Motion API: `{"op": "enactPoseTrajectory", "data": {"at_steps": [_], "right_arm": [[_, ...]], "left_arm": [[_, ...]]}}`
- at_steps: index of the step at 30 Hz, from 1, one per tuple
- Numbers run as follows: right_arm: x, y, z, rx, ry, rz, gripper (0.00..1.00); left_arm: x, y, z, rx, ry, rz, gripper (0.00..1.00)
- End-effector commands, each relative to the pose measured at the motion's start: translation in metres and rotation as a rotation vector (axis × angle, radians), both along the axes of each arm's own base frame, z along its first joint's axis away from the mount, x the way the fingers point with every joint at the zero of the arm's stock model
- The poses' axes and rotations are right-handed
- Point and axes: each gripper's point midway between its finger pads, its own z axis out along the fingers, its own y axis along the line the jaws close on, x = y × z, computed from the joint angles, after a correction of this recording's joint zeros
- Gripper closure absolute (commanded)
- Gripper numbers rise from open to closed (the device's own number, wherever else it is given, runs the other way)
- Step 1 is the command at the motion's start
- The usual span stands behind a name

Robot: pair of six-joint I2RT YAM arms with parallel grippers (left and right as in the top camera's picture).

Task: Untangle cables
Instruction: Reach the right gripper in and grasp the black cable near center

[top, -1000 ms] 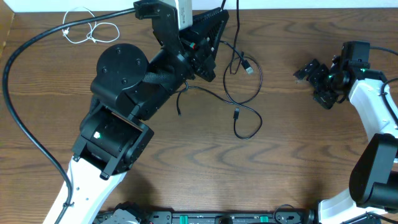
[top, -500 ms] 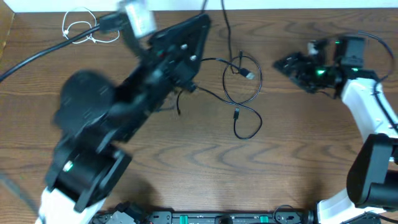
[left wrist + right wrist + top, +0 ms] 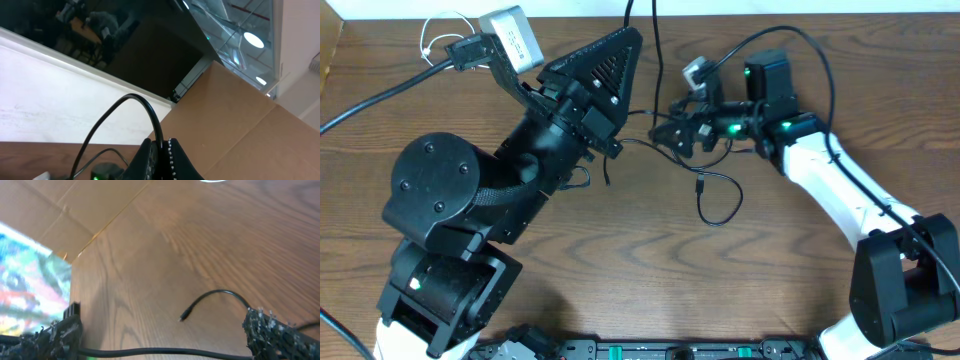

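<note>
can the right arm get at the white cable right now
Probably not: the white cable lies at the far left corner, and the left arm stands between it and the right gripper.

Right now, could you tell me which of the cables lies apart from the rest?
The white cable, at the overhead view's top left; the black cables loop together in the middle, by the right gripper.

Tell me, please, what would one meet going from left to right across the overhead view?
Thin white coiled cable, black left hand shut on a thin black cable, black right hand, white right-arm link.
</note>
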Motion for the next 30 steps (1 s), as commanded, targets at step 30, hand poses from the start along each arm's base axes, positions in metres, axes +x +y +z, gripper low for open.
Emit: {"op": "enactPoseTrajectory", "data": {"at_steps": [30], "right_arm": [[-0.020,-0.014,-0.005,0.027,0.046,0.100,0.01]], "left_arm": [[0.026,0.030,-0.021,0.022,0.096,0.225,0.92]]}}
